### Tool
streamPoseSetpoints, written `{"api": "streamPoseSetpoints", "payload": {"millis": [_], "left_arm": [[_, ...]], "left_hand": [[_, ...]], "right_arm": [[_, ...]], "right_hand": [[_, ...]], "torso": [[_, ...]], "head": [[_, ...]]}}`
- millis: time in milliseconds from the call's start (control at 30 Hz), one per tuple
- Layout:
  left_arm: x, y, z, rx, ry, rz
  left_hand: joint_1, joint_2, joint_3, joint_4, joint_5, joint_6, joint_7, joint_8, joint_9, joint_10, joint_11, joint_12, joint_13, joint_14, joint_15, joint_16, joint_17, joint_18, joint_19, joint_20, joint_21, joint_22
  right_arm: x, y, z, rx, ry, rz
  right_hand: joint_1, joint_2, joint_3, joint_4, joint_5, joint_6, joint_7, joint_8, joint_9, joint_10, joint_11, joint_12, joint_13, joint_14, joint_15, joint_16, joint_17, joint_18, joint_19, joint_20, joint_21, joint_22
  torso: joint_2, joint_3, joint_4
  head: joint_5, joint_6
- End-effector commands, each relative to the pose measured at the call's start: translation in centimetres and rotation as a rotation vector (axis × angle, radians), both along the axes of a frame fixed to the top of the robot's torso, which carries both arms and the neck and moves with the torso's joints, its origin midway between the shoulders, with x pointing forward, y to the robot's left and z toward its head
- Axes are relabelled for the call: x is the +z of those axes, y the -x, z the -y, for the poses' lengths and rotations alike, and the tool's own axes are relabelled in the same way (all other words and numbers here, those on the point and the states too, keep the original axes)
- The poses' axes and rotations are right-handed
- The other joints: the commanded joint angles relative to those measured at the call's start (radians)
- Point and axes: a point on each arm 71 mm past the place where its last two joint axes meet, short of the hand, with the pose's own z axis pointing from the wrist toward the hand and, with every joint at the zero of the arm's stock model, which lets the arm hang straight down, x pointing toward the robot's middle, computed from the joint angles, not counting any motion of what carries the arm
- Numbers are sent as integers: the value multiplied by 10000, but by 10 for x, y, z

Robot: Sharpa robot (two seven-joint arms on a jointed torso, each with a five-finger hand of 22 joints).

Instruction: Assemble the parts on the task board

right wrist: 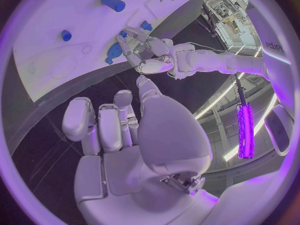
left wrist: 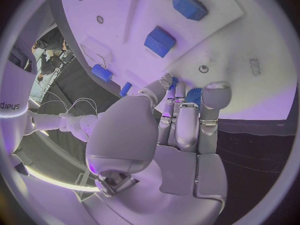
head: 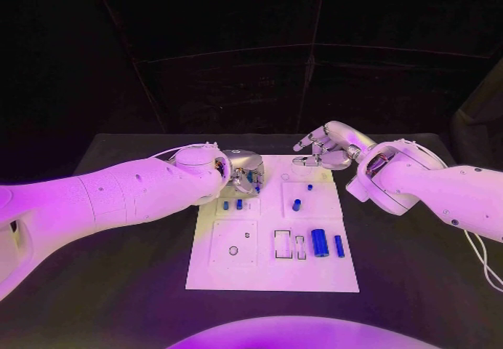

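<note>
The white task board [head: 272, 269] lies in the middle of the black table. My left hand [head: 243, 176] is down on the board's far left corner. Its thumb and fingertips [left wrist: 167, 81] close around a blue part [left wrist: 194, 95]; that part [right wrist: 114, 52] sits under the hand [right wrist: 150, 50] in the right wrist view. My right hand [head: 327, 149] hovers above the board's far right edge, fingers loosely apart and holding nothing. Two blue cylinders [head: 320, 243] lie side by side near the board's right edge. Smaller blue parts [head: 300, 203] stand in the middle, and two more [head: 232, 206] sit near my left hand.
Empty outlined recesses [head: 235, 243] and slots [head: 282, 245] mark the board's near half. Black table [head: 126, 291] surrounds the board on all sides. The left wrist view shows two blue blocks [left wrist: 160, 40] and a blue cylinder [left wrist: 102, 72] further along the board.
</note>
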Motion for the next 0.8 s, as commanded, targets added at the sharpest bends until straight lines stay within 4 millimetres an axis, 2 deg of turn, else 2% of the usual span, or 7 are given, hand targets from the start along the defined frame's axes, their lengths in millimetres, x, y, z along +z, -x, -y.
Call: {"api": "streamPoseSetpoints", "payload": {"millis": [33, 167, 300, 567, 800], "left_arm": [[-5, 1, -2, 35, -299, -150], [-4, 1, -3, 78, -48, 73], [-1, 2, -5, 38, 247, 301], [11, 10, -10, 28, 1167, 426], [24, 14, -27, 332, 1663, 516]], "left_hand": [[51, 115, 140, -49, -54, 132, 7, -64, -20, 135, -22, -49, -32, 220, -66, 65, -10, -113, 108, -21, 166, 177], [128, 176, 319, -120, -54, 204, 27, -93, -43, 290, -32, -97, -72, 232, -82, 69, -36, -130, 133, -41, 281, 294], [100, 144, 495, -180, -55, 247, 56, -176, -90, 394, -12, -245, -157, 241, -69, 68, -80, -151, 141, -44, 387, 406], [-4, 69, 753, -251, -55, 372, 65, -288, -153, 579, -6, -485, -286, 245, -63, 65, -153, -166, 129, -40, 521, 557], [-25, 57, 768, -250, -55, 380, 67, -300, -159, 592, -3, -507, -297, 243, -61, 61, -167, -172, 134, -39, 553, 593]], "right_arm": [[1, 0, -1, 69, -30, 24], [1, 0, -1, 67, -32, 28], [1, 0, -1, 51, -26, 28], [1, -1, 1, 11, -8, 28], [1, -1, 2, -20, 6, 28]], "right_hand": [[-28, 101, -27, 6, 64, -31, -12, 48, 8, -21, -4, -28, 13, 290, -15, -16, 13, 140, -69, 13, -39, 8], [-28, 101, -27, 6, 64, -31, -12, 48, 8, -21, -4, -28, 13, 290, -15, -16, 13, 140, -69, 13, -39, 8], [-28, 101, -27, 6, 64, -31, -12, 48, 8, -21, -4, -28, 13, 290, -15, -16, 13, 140, -69, 13, -39, 8], [-28, 101, -27, 6, 64, -31, -12, 48, 8, -21, -4, -28, 13, 290, -15, -16, 13, 140, -69, 13, -39, 8], [-28, 101, -27, 6, 64, -31, -12, 48, 8, -21, -4, -28, 13, 290, -15, -16, 13, 140, -69, 13, -39, 8]], "torso": [[-1, -1, -2], [-4, 1, -6], [-8, -4, 9], [-2, -4, -10], [-12, -10, 38]], "head": [[-5, 5], [-27, 45], [-34, 79], [-38, 114], [-17, 140]]}}
